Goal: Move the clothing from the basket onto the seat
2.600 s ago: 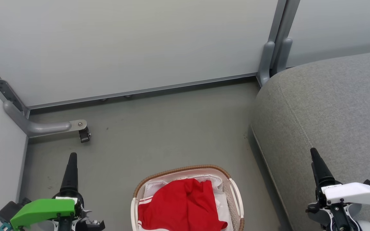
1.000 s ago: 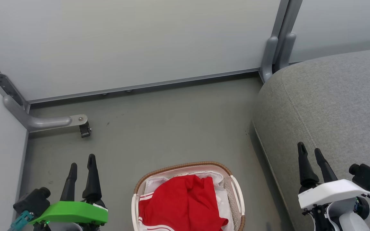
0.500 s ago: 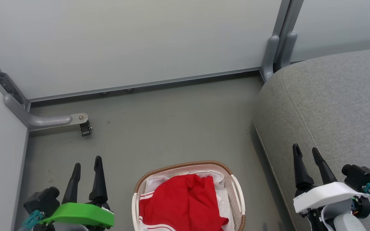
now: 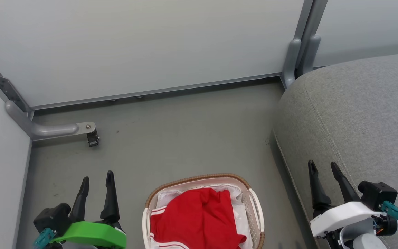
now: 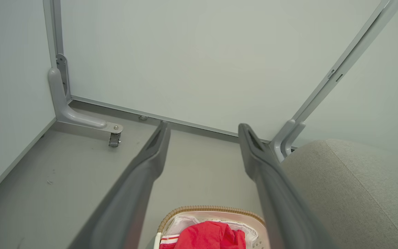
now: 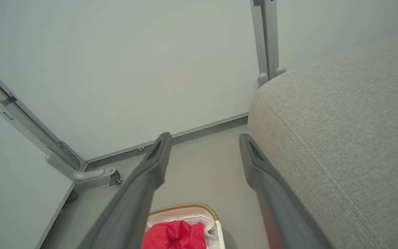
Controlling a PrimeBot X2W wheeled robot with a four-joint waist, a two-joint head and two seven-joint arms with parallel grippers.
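Soft red clothing (image 4: pixel 195 221) with white stripes heaped in the oval white perforated plastic basket (image 4: pixel 199 179) with brown woven rim, standing on the grey floor (image 4: pixel 185 138).
Just right of it, the large grey woven-fabric seat (image 4: pixel 358 114). Green-shelled left gripper (image 4: pixel 97 175) and white-shelled right gripper (image 4: pixel 322 162) both spread wide and empty, flanking the basket, apart from the clothing; right fingers above the seat's rounded edge.

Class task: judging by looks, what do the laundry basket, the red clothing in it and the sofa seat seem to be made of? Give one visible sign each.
Laundry basket: likely smooth white plastic, perforated wall; rim looks brown woven, perhaps rattan. Red clothing: soft matte fabric, crumpled in folds. Sofa seat: grey woven upholstery, visible weave and stitched seam.
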